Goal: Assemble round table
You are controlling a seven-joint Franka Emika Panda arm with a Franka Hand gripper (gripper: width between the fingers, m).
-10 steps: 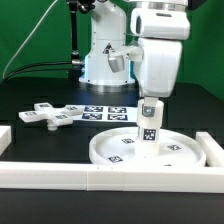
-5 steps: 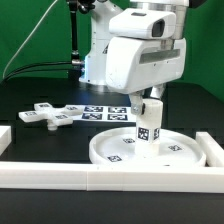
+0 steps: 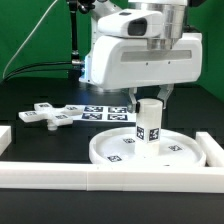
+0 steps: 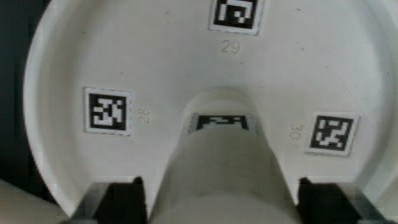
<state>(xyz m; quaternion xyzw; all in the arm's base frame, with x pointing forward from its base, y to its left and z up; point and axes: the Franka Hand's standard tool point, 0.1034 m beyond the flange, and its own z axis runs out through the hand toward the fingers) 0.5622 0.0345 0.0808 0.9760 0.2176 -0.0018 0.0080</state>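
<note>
We saw the fingers (image 4: 125,203) drawn in to a narrow gap about as wide as the post (image 3: 149,124), one on each side of its upper end. In the wrist view their dark inner faces lay right against its sides, so we read them as clasping it. We could also see one finger's dark pad against the post's upper end in the exterior view, where the fingers showed below the hand. The arm (image 3: 140,55) hung over the scene with its wrist pointing straight down and its broad white housing turned side-on to the exterior camera, directly above the post. The post stood upright near the middle of the disc (image 3: 108,152), its foot on the disc's floor and a tag on the side facing the exterior camera. In the wrist view the disc spread out under the post, with three tags showing around it. The disc lay on the black bench (image 3: 40,142), in the corner formed by the white rails (image 3: 110,177) at the front and at the exterior view's right. The cross (image 3: 48,115) stood raised off the bench on a short stem, well apart from the disc toward the exterior view's left. The marker board (image 3: 105,113) lay between them, just behind the disc.
</note>
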